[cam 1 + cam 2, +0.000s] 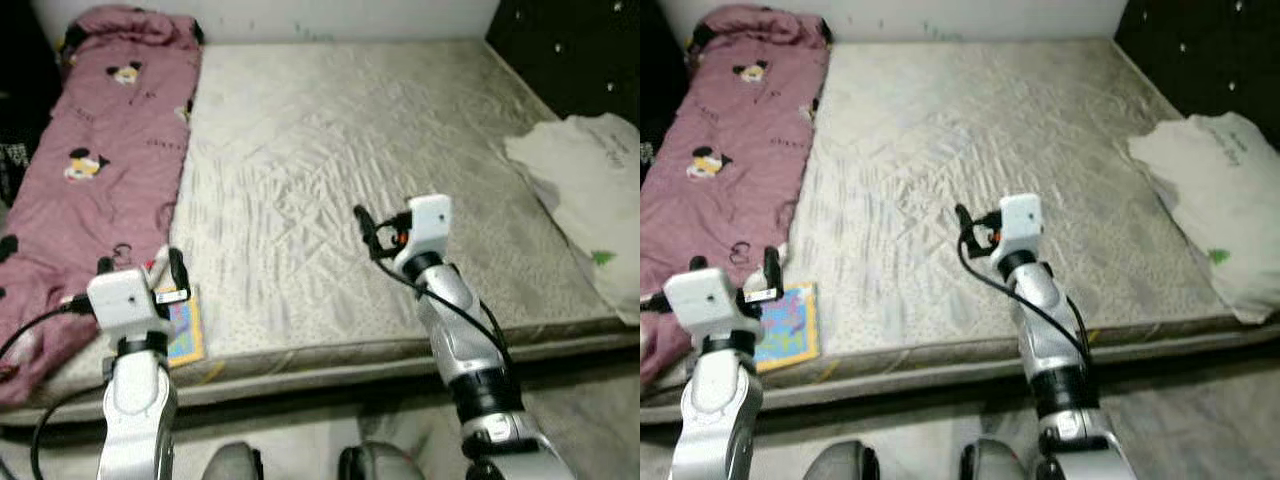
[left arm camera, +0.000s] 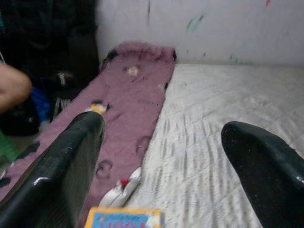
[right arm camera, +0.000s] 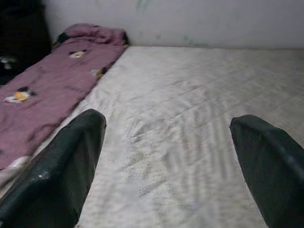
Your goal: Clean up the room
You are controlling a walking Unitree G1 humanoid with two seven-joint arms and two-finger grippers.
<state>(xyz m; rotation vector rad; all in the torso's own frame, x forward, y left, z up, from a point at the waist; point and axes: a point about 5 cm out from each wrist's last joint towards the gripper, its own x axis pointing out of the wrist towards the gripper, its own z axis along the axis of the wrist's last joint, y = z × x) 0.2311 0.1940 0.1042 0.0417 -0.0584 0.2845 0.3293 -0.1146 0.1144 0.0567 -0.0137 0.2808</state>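
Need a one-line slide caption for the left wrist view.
Left gripper, fingers open, hovers over the bare mattress beside a pink blanket, with a colourful book below.

The head stereo pair looks forward and down from the side of the bed (image 1: 330,150), covering the whole mattress. Each wrist camera sits well above the mattress, facing along its jaws toward the wall (image 3: 190,21). All views share the pink blanket (image 1: 95,160).
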